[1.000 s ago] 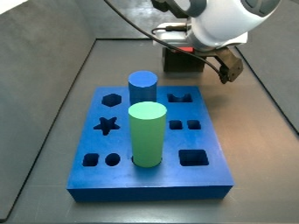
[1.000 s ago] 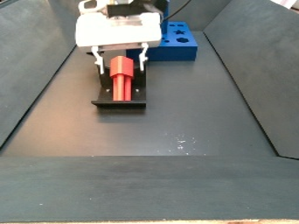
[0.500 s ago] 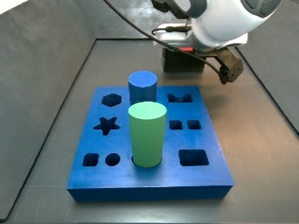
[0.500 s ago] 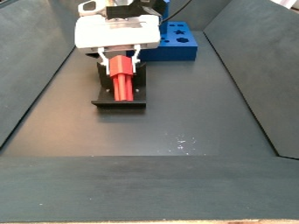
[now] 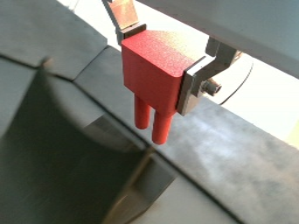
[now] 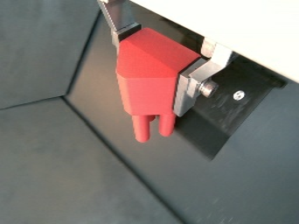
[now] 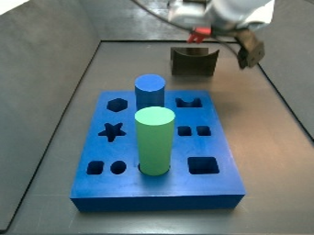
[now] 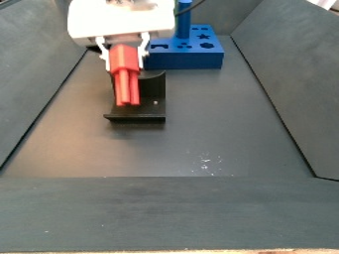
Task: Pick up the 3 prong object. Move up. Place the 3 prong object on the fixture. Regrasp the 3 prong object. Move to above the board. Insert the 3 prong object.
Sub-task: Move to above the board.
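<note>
Gripper (image 6: 163, 59) clamps the smooth red plastic 3 prong object (image 6: 149, 74) between flat silver fingers (image 6: 194, 83), prongs down, above the dark fixture (image 8: 137, 107).

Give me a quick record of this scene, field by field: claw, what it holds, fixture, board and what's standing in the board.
claw: raised above the fixture, shut on the 3 prong object
3 prong object: red, clamped between the silver fingers, prongs pointing down, clear of the floor
fixture: dark block on the floor beyond the board, nothing on it
board: blue, flat on the floor, several cut-outs open
blue cylinder: upright in the board
green cylinder: upright in the board, nearer the camera in a side view
</note>
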